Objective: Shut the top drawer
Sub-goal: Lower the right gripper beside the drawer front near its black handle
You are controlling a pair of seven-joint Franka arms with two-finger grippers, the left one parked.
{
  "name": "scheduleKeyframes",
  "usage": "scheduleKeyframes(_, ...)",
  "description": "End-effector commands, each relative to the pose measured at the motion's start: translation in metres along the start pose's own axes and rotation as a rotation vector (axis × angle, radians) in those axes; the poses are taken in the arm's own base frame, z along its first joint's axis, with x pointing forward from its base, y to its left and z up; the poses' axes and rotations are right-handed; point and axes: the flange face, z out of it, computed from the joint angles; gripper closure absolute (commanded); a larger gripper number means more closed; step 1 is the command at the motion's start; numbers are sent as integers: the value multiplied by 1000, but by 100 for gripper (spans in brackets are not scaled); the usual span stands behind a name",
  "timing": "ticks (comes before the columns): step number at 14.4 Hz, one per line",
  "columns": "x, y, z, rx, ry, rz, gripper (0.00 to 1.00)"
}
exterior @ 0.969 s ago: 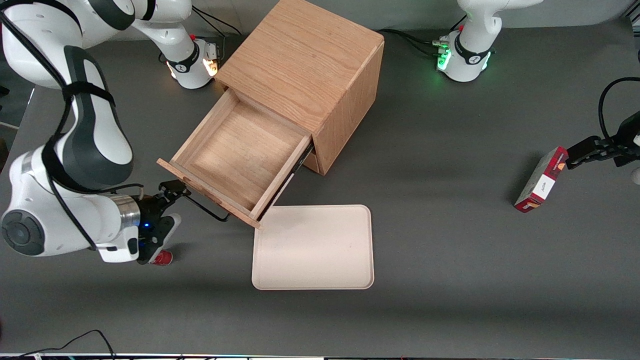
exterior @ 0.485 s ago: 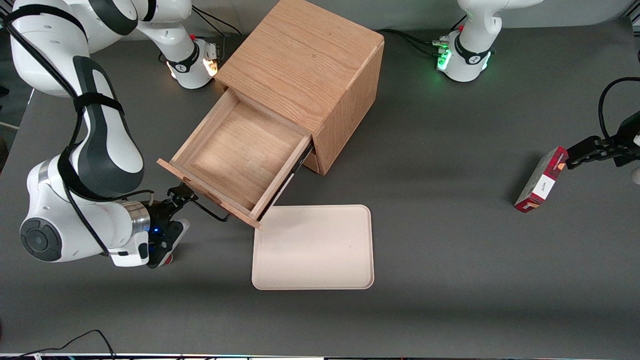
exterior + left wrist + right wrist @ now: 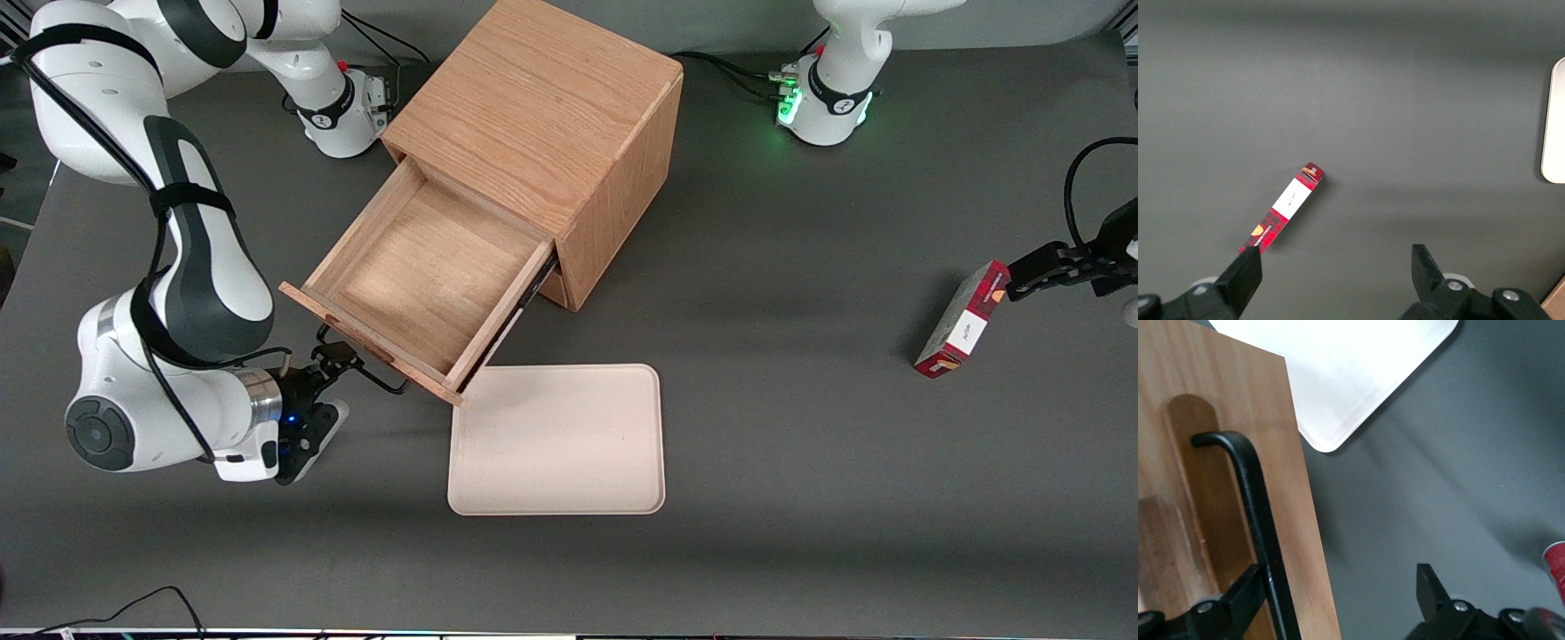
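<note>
Right wrist view alone shows the pincer (image 3: 1338, 600) with fingers apart, one finger against the black handle (image 3: 1251, 507). Front view: top drawer (image 3: 427, 276), pulled out of the cabinet (image 3: 551, 116), centre-left of frame, holds nothing visible. Cream tray (image 3: 557, 440) lies on the grey surface (image 3: 800, 356).

Right arm bent over the working arm's end of the table, forearm angled down, wrist roughly level. Gripper (image 3: 335, 356) (image 3: 1338, 587) held well above the tabletop, pointing toward the cabinet side. Fingers (image 3: 1238, 597) spread apart in the wrist view, one dark fingertip on each side, nothing clamped between them. Blue light lit on the wrist housing.
</note>
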Motion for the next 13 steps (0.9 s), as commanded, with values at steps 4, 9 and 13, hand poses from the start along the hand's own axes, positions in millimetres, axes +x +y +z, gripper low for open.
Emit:
scheduleKeyframes(4, -1, -4, 14, -19, -5, 50, 0)
scheduleKeyframes(9, -8, -22, 22, -29, -17, 104, 0)
scheduleKeyframes(13, -15, -40, 18, 3, -10, 139, 0)
